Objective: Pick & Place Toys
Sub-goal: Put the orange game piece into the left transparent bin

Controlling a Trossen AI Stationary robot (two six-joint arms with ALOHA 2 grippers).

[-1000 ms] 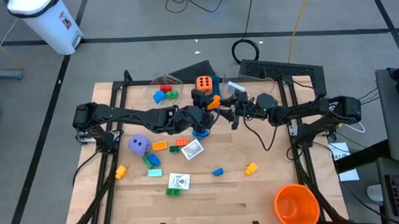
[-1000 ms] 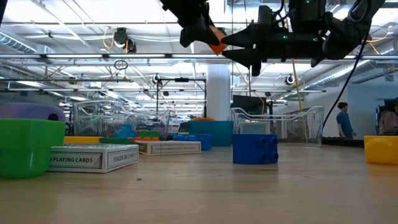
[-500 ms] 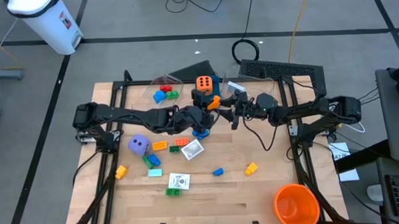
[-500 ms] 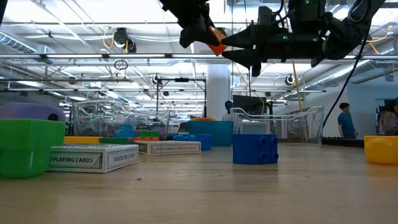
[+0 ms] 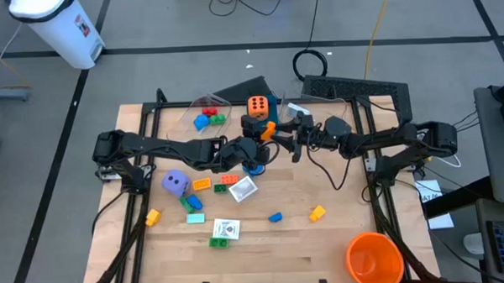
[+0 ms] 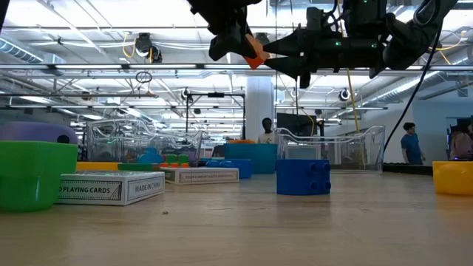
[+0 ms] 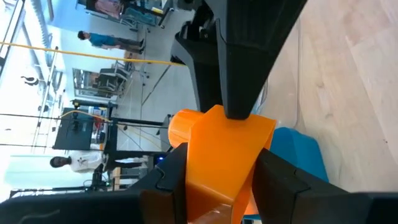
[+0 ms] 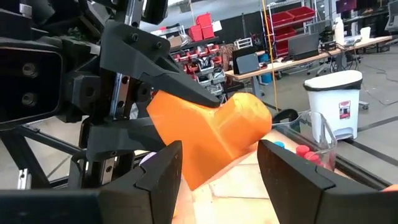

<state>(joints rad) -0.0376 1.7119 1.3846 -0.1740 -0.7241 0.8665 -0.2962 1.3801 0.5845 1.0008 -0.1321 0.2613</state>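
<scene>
High above the table's middle, an orange brick [image 5: 271,129] [image 6: 255,53] is held by my left gripper [image 5: 266,135], which is shut on it and reaches in from the table's left. My right gripper [image 5: 283,134] [image 6: 269,55] comes level from the right. It is open, with its fingers standing in front of and behind the brick's free end [image 8: 211,137]. Other toys lie on the table: a purple die [image 5: 176,183], an orange die [image 5: 257,104], picture cards [image 5: 225,230] and loose bricks [image 5: 275,216]. My left gripper pinches the orange brick between its two fingers, on two opposite sides [image 7: 194,167]. The fingers come from the table's left, slanting slightly down. The brick sits tilted in the hold, lifted well clear of the table, with its far end sticking out toward my right gripper.
Clear tubs [image 5: 202,110] [image 5: 327,122] stand at the far edge, the left one with red, blue and green bricks inside. A blue piece [image 5: 253,167] lies under the grippers. The big orange cup [image 5: 374,258] stands at the near right corner. Yellow bricks [image 5: 317,212] [image 5: 151,216] lie nearer the front.
My left gripper has turned a little at the wrist, and the orange brick has tipped slightly with it. It is still high above the table, between my right gripper's fingers.
</scene>
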